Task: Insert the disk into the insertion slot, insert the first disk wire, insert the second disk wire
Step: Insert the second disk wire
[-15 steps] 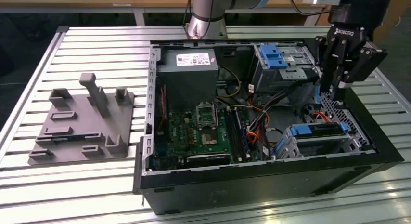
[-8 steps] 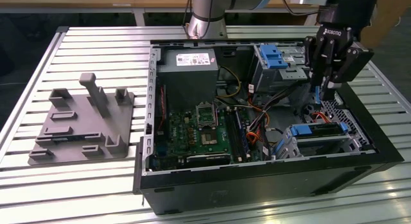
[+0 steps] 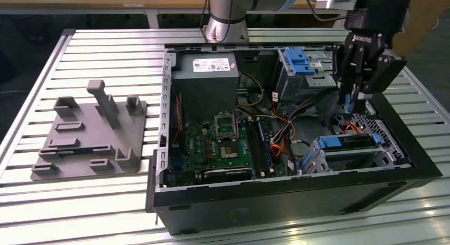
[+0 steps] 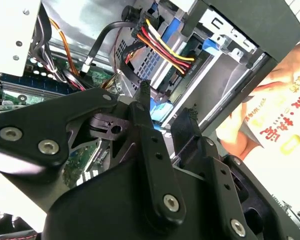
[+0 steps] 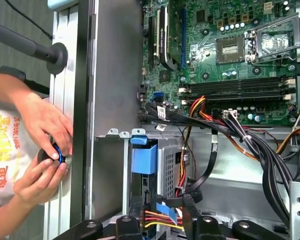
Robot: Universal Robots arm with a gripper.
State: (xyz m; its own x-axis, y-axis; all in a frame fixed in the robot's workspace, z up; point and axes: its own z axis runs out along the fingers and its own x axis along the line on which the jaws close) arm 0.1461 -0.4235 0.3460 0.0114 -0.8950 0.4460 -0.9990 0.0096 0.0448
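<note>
Pinching a flat blue plug [image 5: 166, 209], your black tool [image 5: 164, 199] is closed. Your blue-framed disk [image 3: 349, 143] sits inside its silver slot [image 3: 318, 159].

My gripper [image 5: 164, 202] is cut off by the frame edge in the first wrist view. A person's hands [image 5: 45, 122] cover a small blue-ringed object [image 5: 58, 152] I cannot identify. In the exterior view, the disk [image 3: 350, 143] sits partly hidden inside the insertion slot [image 3: 355, 159].
</note>
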